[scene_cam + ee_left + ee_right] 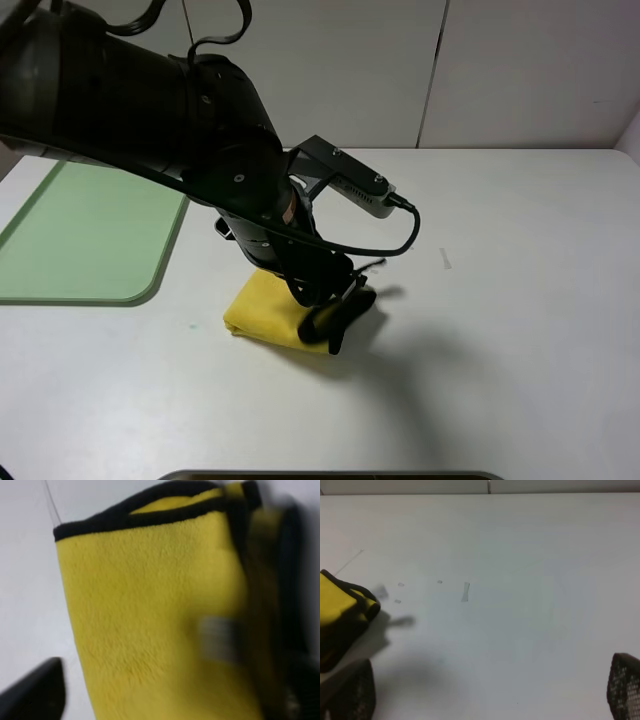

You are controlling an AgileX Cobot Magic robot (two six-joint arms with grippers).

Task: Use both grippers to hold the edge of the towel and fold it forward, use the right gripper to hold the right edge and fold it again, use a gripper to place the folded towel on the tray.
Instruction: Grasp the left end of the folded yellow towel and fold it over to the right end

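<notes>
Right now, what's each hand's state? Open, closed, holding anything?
Left hand: open, fingers either side of the towel, not clamping it.
Right hand: open, holding nothing.

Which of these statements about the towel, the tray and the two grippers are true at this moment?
1. The towel lies on the tray. False: it lies on the white table, to the right of the tray and apart from it.
2. The towel is folded, with its black trim showing in more than one layer. True.
3. The right gripper holds the towel. False: its fingers stand wide apart over bare table, with nothing between them.
4. The left gripper is down at the towel. True.
</notes>
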